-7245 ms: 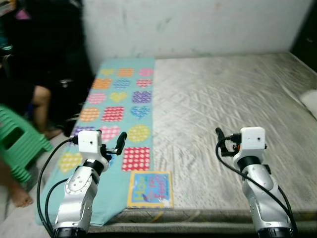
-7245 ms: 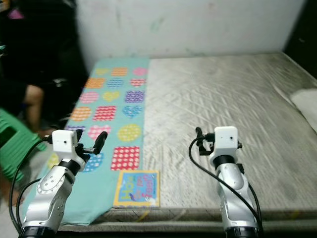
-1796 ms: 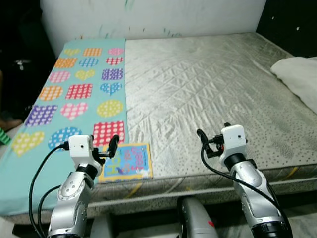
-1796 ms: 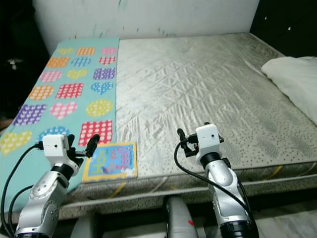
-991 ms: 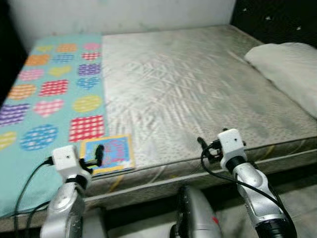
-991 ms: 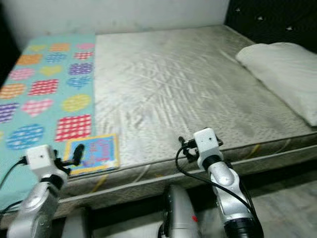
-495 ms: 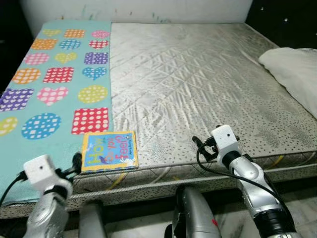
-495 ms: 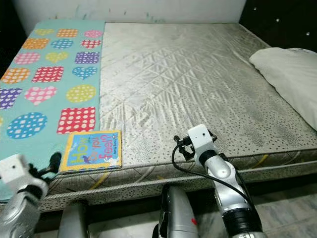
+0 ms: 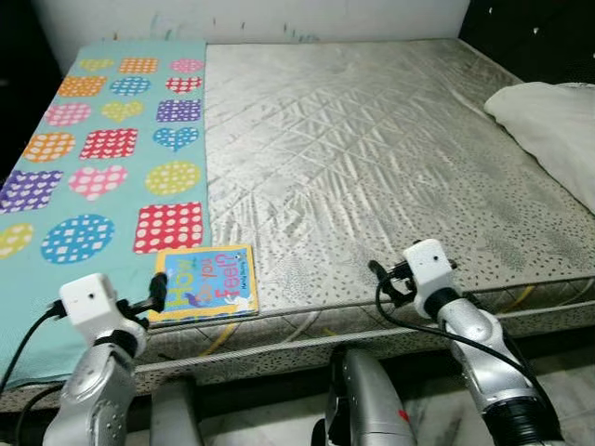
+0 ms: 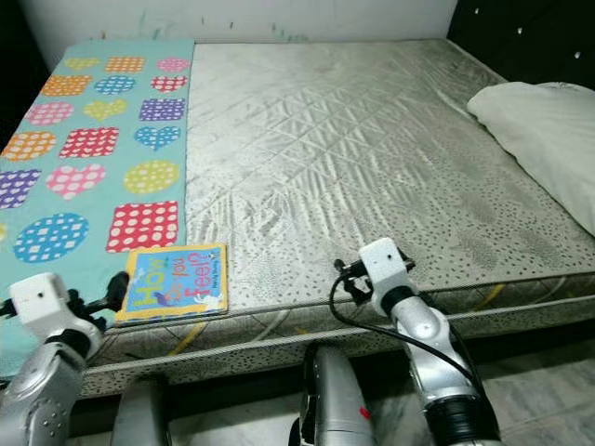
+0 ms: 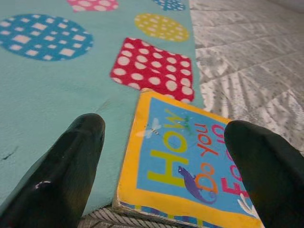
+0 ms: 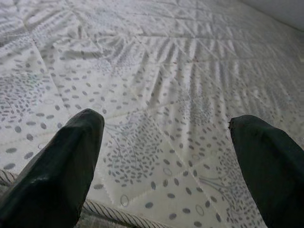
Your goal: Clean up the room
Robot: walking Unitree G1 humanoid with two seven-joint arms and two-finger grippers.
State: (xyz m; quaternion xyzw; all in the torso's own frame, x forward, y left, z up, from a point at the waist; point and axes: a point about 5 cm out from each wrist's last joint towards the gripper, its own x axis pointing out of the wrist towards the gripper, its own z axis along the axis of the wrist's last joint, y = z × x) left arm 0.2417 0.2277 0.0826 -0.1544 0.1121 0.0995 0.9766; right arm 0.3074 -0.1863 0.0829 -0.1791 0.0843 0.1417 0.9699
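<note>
A wide bed (image 9: 372, 158) takes up nearly the whole scene, its grey quilted mattress bare, with a white wall behind it and dark surroundings at both sides. A teal blanket (image 9: 84, 186) patterned with dotted hearts, circles and squares covers the strip on the robot's left, and a white pillow (image 9: 548, 125) lies at the far right edge.

The thing to tidy looks to be the picture book (image 9: 205, 282), lying flat and face up at the near edge of the bed, partly on the blanket and partly on the mattress. It appears to be a stiff, thick board book: light, rigid and not fragile, with a glossy cover that may be a little slippery. Since it lies flat on soft bedding, the near edge by the mattress border seems the best place to pinch it.

The left gripper (image 11: 161, 156) hovers just before that near edge, fingers spread wide and empty. The right gripper (image 12: 166, 152) hangs over bare mattress near the bed's front edge, also spread and empty.
</note>
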